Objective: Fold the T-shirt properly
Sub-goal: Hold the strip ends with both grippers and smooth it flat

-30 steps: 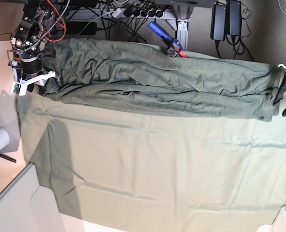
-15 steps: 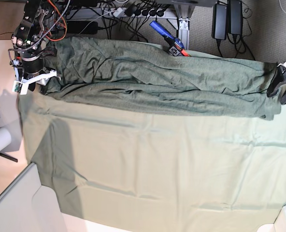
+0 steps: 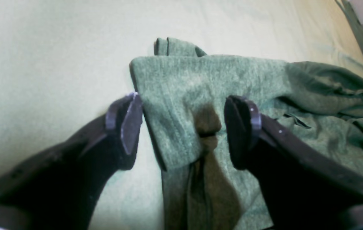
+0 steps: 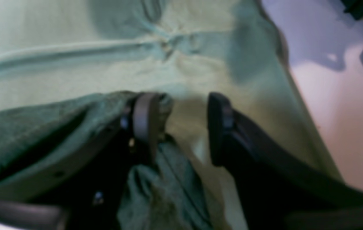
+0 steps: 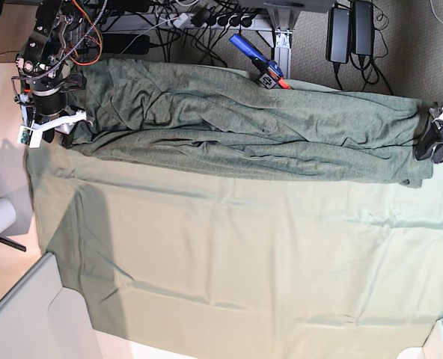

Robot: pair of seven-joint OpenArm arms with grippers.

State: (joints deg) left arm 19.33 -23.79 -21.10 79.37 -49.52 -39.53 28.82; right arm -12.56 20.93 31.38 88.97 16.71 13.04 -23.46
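**T-shirt stretched between both end effectors along the far edge of the desk**

The T-shirt (image 5: pixel 251 127) lies as a long folded band across the far side of the pale green table cloth (image 5: pixel 244 254) that covers the desk.

At the left of the base view, the right end effector (image 4: pixel 181 127) sits at the band's end. Its jaws stand apart. One finger (image 4: pixel 144 121) rests against the shirt edge; the other is over bare cloth. No fabric is pinched between them.

At the right of the base view, the left end effector (image 3: pixel 184 127) sits over the opposite end. Its jaws are spread wide and straddle a hemmed corner of the shirt without clamping it.

Compared with one second ago, the left end effector has moved inward from beyond the shirt's edge onto its corner. The right end effector holds the same position.

The shirt is a dark olive heathered knit, soft, wrinkled, with a stitched hem. The table cloth is smoother and paler, with shallow creases.
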